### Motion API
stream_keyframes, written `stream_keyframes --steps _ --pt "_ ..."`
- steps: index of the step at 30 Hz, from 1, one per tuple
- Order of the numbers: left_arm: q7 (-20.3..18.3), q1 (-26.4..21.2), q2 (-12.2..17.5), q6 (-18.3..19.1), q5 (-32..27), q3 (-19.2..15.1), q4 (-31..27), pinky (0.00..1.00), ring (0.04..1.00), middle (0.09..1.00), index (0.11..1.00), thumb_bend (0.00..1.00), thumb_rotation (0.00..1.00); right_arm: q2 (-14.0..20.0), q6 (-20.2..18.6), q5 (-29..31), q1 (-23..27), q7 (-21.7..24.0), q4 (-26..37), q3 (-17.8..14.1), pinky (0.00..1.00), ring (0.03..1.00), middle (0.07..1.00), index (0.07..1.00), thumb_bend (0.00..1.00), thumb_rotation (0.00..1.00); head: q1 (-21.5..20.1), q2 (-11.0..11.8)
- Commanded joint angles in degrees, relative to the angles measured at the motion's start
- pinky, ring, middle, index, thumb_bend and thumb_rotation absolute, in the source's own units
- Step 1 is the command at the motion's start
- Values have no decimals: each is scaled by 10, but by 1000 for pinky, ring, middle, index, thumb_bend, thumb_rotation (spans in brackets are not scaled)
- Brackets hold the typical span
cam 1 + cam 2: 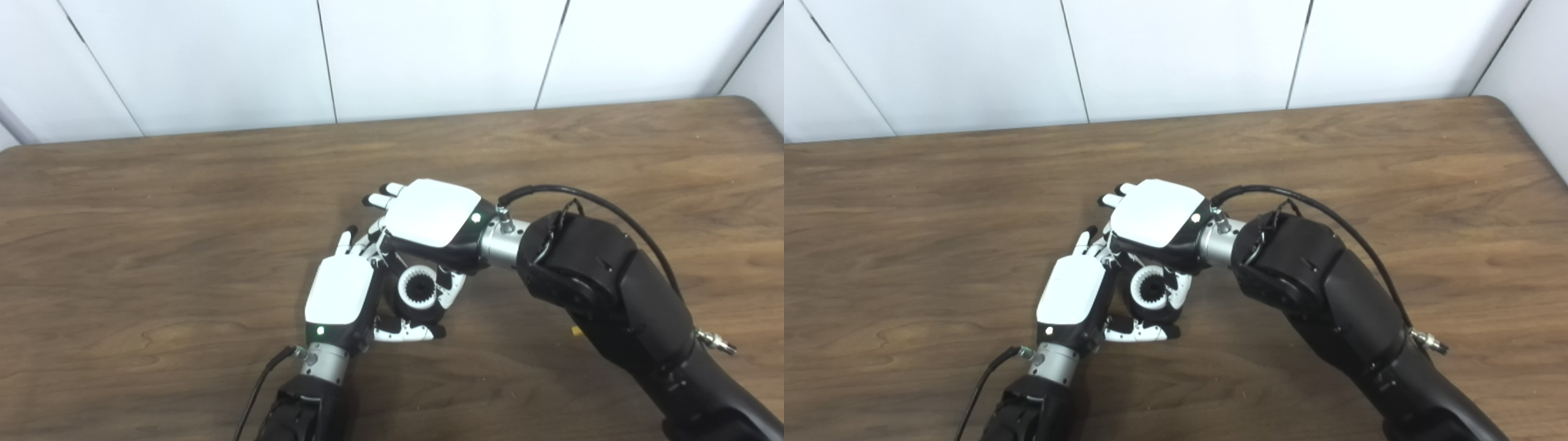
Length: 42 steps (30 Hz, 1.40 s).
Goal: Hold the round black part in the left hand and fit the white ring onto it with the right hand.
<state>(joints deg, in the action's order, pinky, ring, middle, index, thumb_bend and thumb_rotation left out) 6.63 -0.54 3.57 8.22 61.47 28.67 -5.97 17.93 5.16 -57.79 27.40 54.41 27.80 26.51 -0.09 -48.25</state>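
The round black plastic part [421,306] is gripped in the left hand [340,291], near the middle of the brown wooden worktop [153,245], with the thumb stretched below it and the fingers curled behind. The toothed white ring [418,287] is seated on top of the black part, a dark toothed hub showing inside it. The right hand [432,214] is bent over both from above, its fingertips closed on the ring's edge.
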Motion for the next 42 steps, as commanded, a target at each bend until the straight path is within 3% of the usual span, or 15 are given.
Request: stream_keyframes --steps 1,13,23,42 --pt "-4 -6 -4 4 7 1 -2 1000 893 795 482 525 55 7 8 -3 7 -3 6 -2 1000 993 831 479 526 135 0 -1" --pt "-11 -4 -1 2 4 0 -9 1000 898 786 483 525 53 13 15 -1 0 -31 -11 -8 1000 995 829 480 526 135 1 -2" --pt "-6 -3 1 -2 7 1 -5 1000 893 783 483 525 54 12 6 19 5 -58 -30 -30 1000 992 850 481 525 133 1 -2" --pt "-3 -6 0 -1 10 3 -2 1000 887 778 482 525 54 13 -7 19 4 -57 -34 -39 1000 1000 873 486 525 136 0 -2"
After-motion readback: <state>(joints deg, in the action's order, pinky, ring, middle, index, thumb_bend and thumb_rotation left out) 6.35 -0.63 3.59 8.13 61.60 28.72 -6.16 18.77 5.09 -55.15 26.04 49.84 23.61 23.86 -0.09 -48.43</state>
